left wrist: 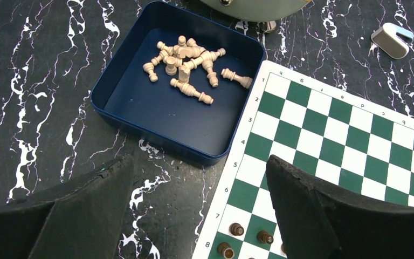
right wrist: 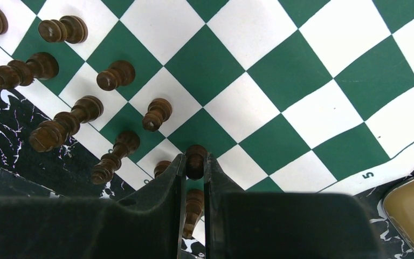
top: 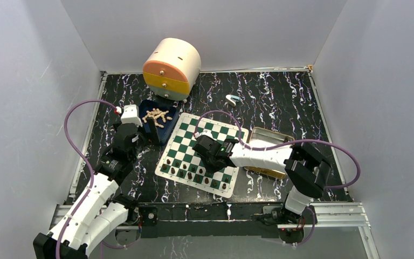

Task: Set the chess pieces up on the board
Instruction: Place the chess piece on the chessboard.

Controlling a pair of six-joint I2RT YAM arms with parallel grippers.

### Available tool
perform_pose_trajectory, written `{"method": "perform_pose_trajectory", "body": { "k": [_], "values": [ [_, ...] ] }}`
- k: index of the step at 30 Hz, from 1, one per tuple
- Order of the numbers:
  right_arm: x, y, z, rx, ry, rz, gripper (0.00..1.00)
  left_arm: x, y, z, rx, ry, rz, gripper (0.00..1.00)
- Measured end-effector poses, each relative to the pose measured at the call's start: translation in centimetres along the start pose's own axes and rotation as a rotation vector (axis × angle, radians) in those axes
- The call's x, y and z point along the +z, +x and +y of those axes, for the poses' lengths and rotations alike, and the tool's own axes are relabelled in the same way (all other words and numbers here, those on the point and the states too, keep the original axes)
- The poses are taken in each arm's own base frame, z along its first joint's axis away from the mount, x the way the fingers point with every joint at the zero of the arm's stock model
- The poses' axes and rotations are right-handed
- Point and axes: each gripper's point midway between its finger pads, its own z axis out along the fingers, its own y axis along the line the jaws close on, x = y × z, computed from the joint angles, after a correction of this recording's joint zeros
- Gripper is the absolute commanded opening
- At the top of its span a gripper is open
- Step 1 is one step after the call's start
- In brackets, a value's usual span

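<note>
The green-and-white board [top: 215, 134] lies mid-table. Several dark brown chess pieces [top: 197, 174] stand in its two nearest rows. In the right wrist view my right gripper [right wrist: 195, 158] is shut on one dark brown piece [right wrist: 196, 153], low over a green square in the second of those rows [right wrist: 116, 75]. Pale beige pieces [left wrist: 186, 65] lie heaped in a blue tray [left wrist: 103, 86] left of the board [left wrist: 323, 129]. My left gripper [left wrist: 199, 162] hangs open and holds nothing, over the table between the tray and the board's near left corner, where three dark pieces [left wrist: 237, 229] show.
A round cream cabinet [top: 171, 67] with orange and yellow drawers stands at the back. A shallow tan tin [top: 269, 140] sits by the board's right edge, partly under the right arm. A small white and blue object [top: 232, 99] lies behind the board. Grey walls close three sides.
</note>
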Motion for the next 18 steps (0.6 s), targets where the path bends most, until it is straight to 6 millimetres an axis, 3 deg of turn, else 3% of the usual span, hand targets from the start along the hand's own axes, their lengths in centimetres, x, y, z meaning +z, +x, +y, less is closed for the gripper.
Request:
{"method": "perform_pose_trajectory", "body": {
  "k": [18],
  "values": [
    [0.89, 0.30, -0.18, 0.006, 0.021, 0.011, 0.23, -0.01, 0.09, 0.12, 0.009, -0.004, 0.003, 0.90]
  ]
}}
